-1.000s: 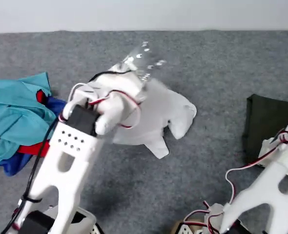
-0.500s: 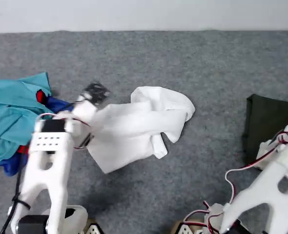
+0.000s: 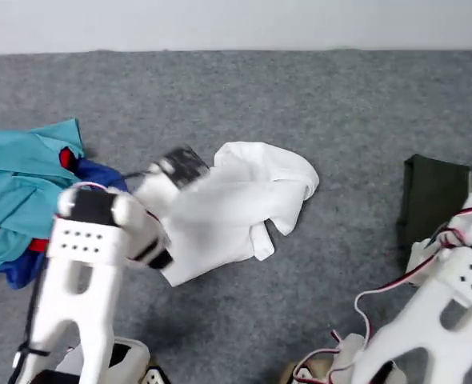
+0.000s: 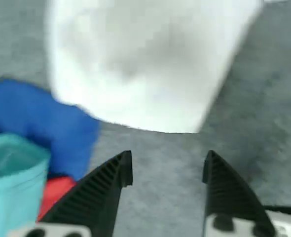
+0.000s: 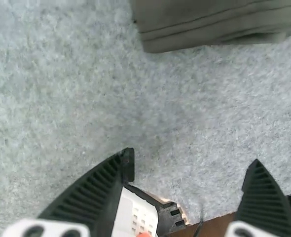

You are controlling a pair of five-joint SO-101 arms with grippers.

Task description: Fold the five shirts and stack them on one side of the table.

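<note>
if you pinch now, left gripper [image 4: 167, 165], jaws apart, will close on air beside white shirt [image 3: 236, 208]; right gripper [image 5: 190, 163] also apart.

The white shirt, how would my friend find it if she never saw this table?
Start with the grey table and look near its middle, between the heap of teal, blue and red shirts on one side and the folded dark green shirt on the other. The white shirt lies there crumpled, the only white cloth.
</note>
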